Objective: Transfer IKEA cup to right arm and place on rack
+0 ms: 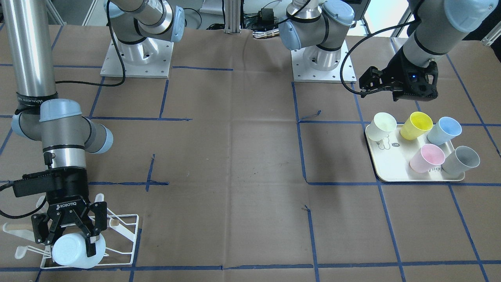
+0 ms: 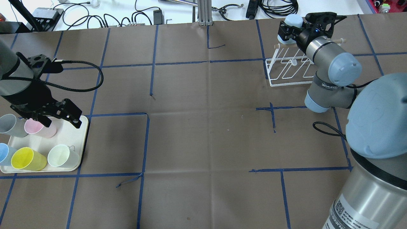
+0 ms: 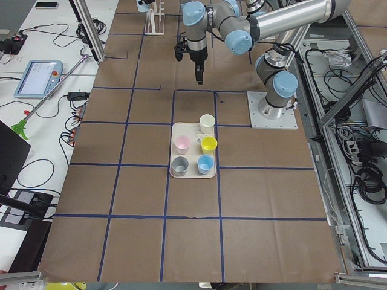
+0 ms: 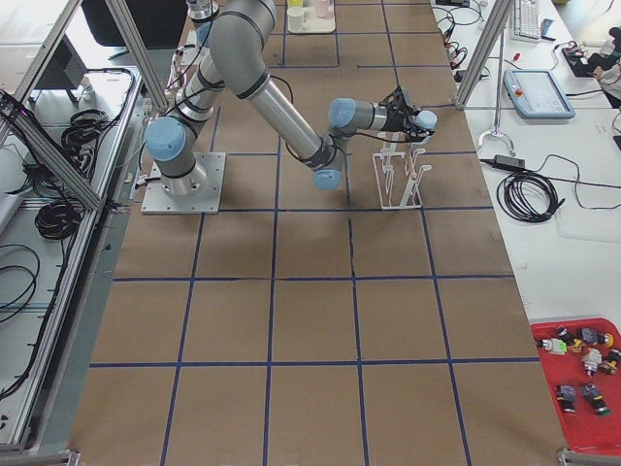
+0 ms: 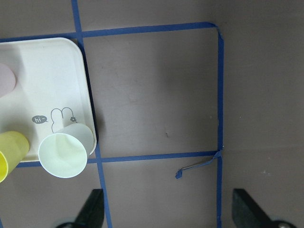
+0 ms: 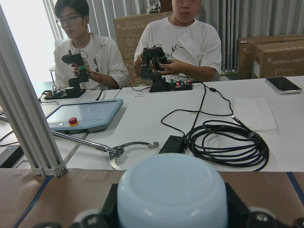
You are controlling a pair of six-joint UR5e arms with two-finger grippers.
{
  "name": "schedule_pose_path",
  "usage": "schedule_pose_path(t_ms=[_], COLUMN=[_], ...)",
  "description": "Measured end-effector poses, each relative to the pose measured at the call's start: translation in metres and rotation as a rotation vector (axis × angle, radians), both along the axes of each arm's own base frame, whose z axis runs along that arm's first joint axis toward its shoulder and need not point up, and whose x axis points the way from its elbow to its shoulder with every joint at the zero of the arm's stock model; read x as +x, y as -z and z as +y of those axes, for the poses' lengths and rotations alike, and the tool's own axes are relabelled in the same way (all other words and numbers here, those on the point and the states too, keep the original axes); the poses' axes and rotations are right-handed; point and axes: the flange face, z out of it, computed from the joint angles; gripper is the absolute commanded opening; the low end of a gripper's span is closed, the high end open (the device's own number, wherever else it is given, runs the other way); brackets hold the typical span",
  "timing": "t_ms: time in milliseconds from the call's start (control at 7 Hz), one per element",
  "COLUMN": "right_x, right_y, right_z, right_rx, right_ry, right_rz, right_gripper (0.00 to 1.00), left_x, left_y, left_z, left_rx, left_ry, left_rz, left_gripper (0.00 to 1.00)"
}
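Nearest, in the front-facing view, one pale blue cup (image 1: 68,251) is clamped between the fingers of the right gripper (image 1: 71,243), with its closed base turned toward the wrist camera. It is held over the near end of the single white wire rack (image 1: 135,239); whether a prong is touched cannot be told. Farther back, one cream tray (image 1: 391,166) is seen loaded with five more: a cream cup (image 1: 382,126), a yellow cup (image 1: 417,125), a blue cup (image 1: 444,130), a pink cup (image 1: 426,158) and a grey cup (image 1: 462,160). Six cups are thus counted. Beyond them, the left gripper (image 1: 364,86) is held raised near the tray, jaws spread wide, nothing between them.
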Motion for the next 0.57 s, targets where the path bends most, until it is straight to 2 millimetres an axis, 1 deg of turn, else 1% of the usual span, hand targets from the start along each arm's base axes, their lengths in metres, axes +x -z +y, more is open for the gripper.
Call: schedule_pose_path(t_ms=[143,286,429,571], right_x=[0.0,0.0,0.0,0.0], right_y=[0.001,0.002,0.002,0.0], right_z=[0.0,0.0,0.0,0.0], right_rx=[0.005,0.012,0.014,0.012], right_ry=[0.001,0.002,0.003,0.003], right_rz=[-0.006,-0.011,-0.012,-0.012], right_gripper=[1.0,1.0,1.0,1.0], left_x=[0.025,0.041,0.046,0.046], left_y=[0.013,0.023,0.027,0.032], left_z=[0.006,0.013,0.019,0.024], left_rx=[0.0,-0.008,-0.026,-0.045], left_ry=[0.001,-0.007,-0.012,-0.015], left_rz=[0.01,0.01,-0.001,-0.012], left_gripper=[0.95,0.95,0.95,0.95])
